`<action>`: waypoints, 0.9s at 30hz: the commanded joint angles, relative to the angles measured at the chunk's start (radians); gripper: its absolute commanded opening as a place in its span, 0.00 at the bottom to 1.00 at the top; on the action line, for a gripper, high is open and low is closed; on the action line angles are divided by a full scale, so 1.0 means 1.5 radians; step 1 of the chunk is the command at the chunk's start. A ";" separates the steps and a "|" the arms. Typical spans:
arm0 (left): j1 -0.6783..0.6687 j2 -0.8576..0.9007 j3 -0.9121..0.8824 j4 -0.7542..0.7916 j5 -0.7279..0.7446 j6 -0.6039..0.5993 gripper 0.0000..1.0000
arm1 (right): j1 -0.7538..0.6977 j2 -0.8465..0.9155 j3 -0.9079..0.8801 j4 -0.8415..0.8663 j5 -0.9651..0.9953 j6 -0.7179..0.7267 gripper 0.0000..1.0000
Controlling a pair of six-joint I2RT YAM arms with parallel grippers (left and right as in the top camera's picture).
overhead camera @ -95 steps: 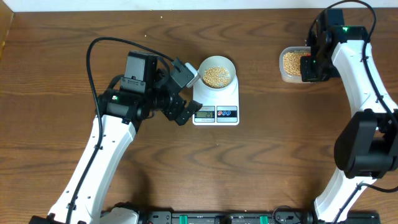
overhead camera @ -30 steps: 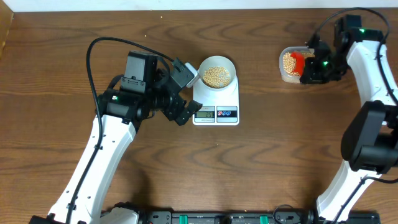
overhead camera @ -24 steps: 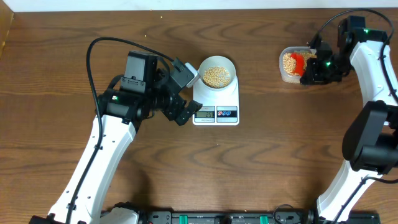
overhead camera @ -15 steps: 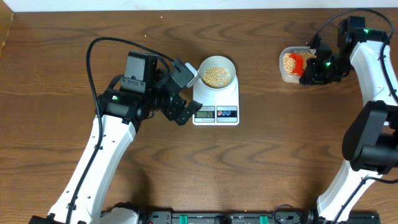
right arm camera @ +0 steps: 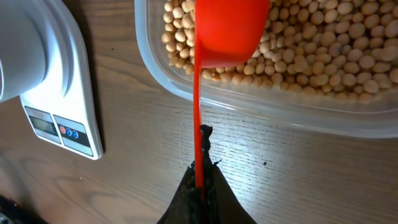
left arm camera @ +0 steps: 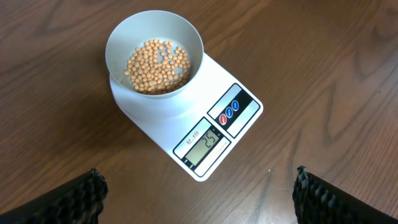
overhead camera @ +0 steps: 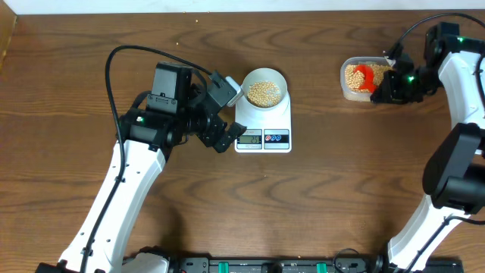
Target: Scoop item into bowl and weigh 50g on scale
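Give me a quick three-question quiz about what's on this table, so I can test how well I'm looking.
1. True or false: the bowl sits on the scale.
2. What does the right gripper hold? A) a red scoop B) a fork C) nothing
3. Fill in: the scoop's cup is over the clear tub, which holds loose ____.

Key: 1 true. 2 A. 3 beans.
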 commanded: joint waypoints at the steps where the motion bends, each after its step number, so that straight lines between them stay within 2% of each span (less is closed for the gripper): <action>1: -0.001 0.000 -0.003 0.000 0.008 0.004 0.98 | -0.007 0.007 0.002 -0.001 -0.030 -0.018 0.01; 27: -0.001 0.000 -0.003 0.000 0.008 0.004 0.98 | -0.068 0.007 0.002 -0.008 -0.155 -0.051 0.01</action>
